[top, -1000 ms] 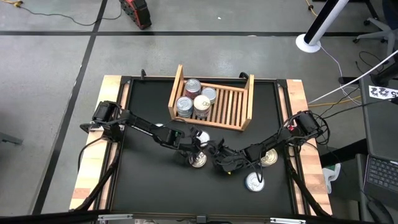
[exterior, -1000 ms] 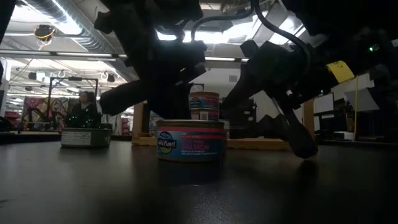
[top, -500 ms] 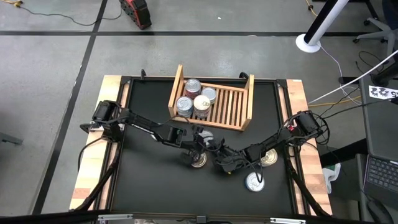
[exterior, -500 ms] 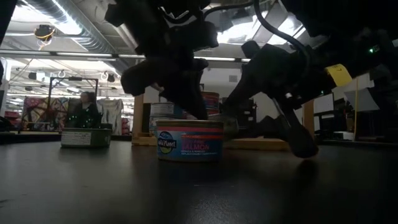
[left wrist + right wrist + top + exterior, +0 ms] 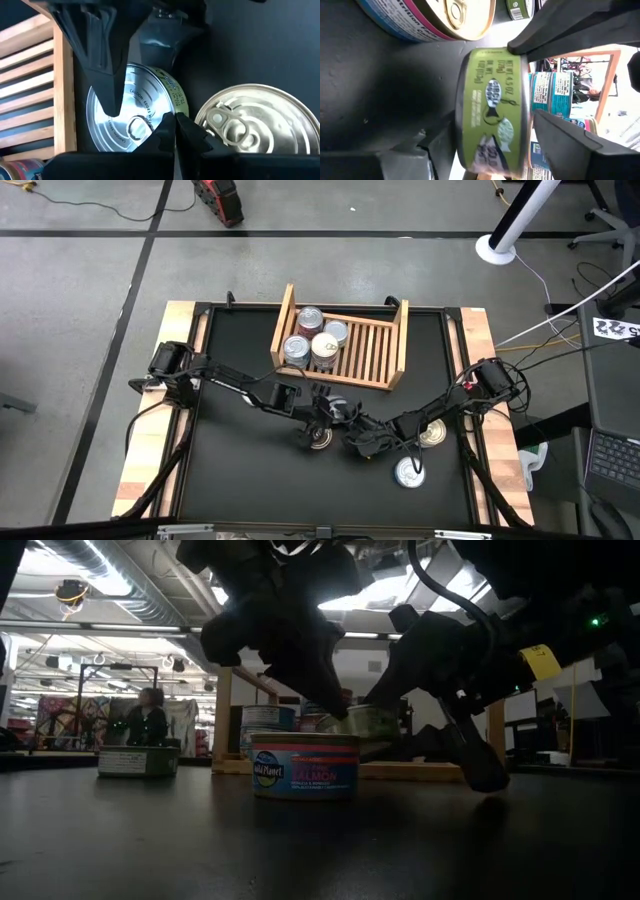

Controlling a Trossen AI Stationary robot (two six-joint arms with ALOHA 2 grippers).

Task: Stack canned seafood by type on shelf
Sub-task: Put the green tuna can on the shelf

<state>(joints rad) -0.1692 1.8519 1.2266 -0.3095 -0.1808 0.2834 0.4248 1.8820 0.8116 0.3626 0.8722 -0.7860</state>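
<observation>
A green-labelled tin (image 5: 492,110) of canned seafood is lifted a little off the black table, and my right gripper (image 5: 490,132) is shut on it. Next to it a pink-and-blue salmon tin (image 5: 305,765) stands on its base. My left gripper (image 5: 175,124) is shut, with its tips at the green tin's lid rim. The wooden shelf (image 5: 375,350) stands at the far middle of the table, with several tins (image 5: 312,340) standing and stacked at its left end. My left gripper's shut fingertips (image 5: 176,131) come down slantwise from the table's left at the rim of the green tin's lid (image 5: 165,107); I cannot tell whether they touch it. My right gripper pinches the green tin flat face to flat face. One finger (image 5: 100,65) lies across the lid and the other (image 5: 437,147) is under the base. The fingers come from the table's right, slanting slightly down. The tin is clear of the table, lid up and a little tilted.
Two more tins (image 5: 432,433) (image 5: 410,472) stand on the table at the near right. The salmon tin (image 5: 320,439) stands close under both grippers. The shelf's right half is bare slats. A person (image 5: 148,720) is in the room beyond the table.
My left gripper has risen and rolled about its own axis, staying shut. In the low view the green tin has come up into sight above the salmon tin's lid, tilted. My right gripper has kept its place.
</observation>
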